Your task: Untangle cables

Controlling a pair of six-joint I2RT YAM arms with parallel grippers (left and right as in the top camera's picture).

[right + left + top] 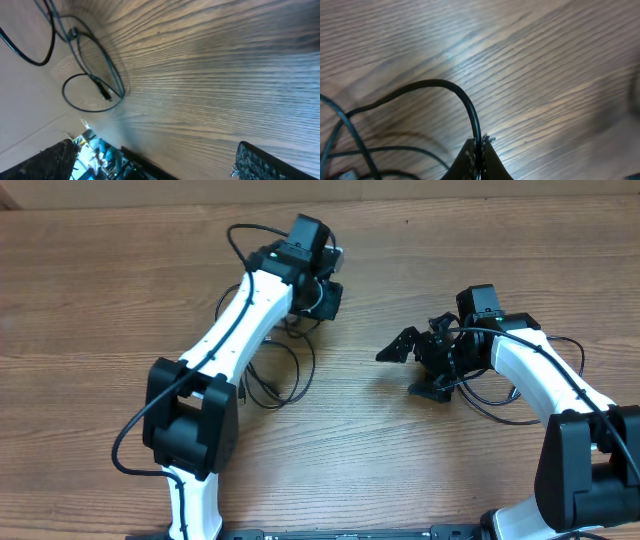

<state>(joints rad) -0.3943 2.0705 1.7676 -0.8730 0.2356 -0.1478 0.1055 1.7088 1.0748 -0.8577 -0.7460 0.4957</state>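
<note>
Thin black cables (272, 370) lie in loose loops on the wooden table, mostly under my left arm. My left gripper (322, 298) is at the upper middle and is shut on one cable; in the left wrist view the cable (455, 90) arcs up out of the closed jaws (480, 150). My right gripper (408, 365) is wide open and empty, right of centre, apart from the cables. The right wrist view shows cable loops (95, 85) with a small plug at the upper left and both spread fingers (155, 160) at the bottom corners.
The thicker black wires on both arms run along them, one looping near the right arm (500, 395). The table's front edge and base (145, 165) show in the right wrist view.
</note>
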